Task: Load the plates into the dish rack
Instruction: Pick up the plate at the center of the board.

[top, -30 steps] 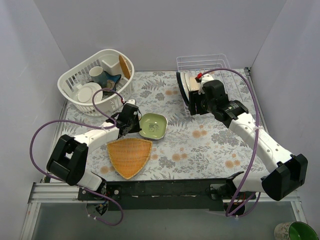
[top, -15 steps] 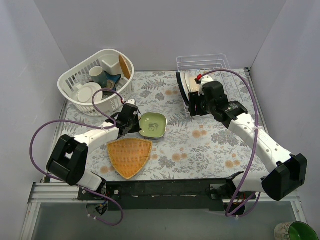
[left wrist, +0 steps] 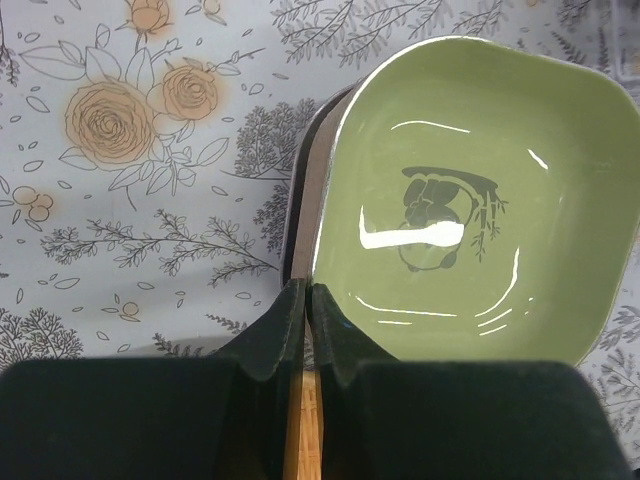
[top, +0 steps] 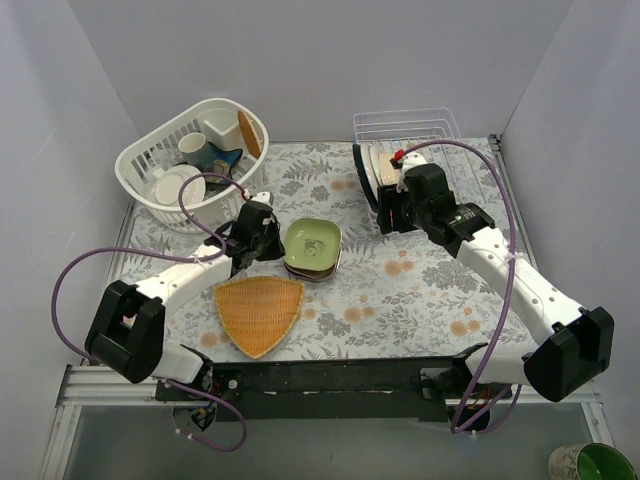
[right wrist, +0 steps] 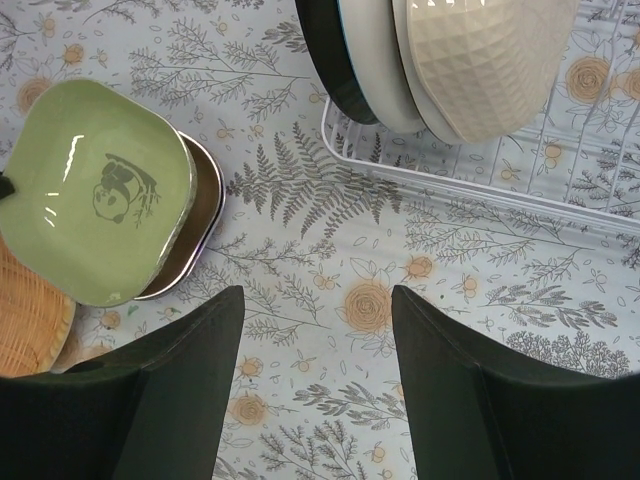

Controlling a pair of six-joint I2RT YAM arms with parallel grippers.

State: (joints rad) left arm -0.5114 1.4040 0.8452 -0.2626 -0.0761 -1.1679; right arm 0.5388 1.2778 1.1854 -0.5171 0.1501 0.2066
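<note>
White slotted oval plastic basket, far left: cups, plain white round plate. Thin white wire dish rack, far right: 3 plates on edge, dark round plate, white plate, cream dish. Mid-table, pale green rounded-square dish tilted over a lilac-rimmed dish, rim pinched by the closed left gripper. Right gripper spread wide, empty, near the rack.

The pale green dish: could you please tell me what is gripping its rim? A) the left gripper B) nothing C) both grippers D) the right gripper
A: the left gripper is shut on the rim of the pale green dish; the right gripper hangs open, away from it.
</note>
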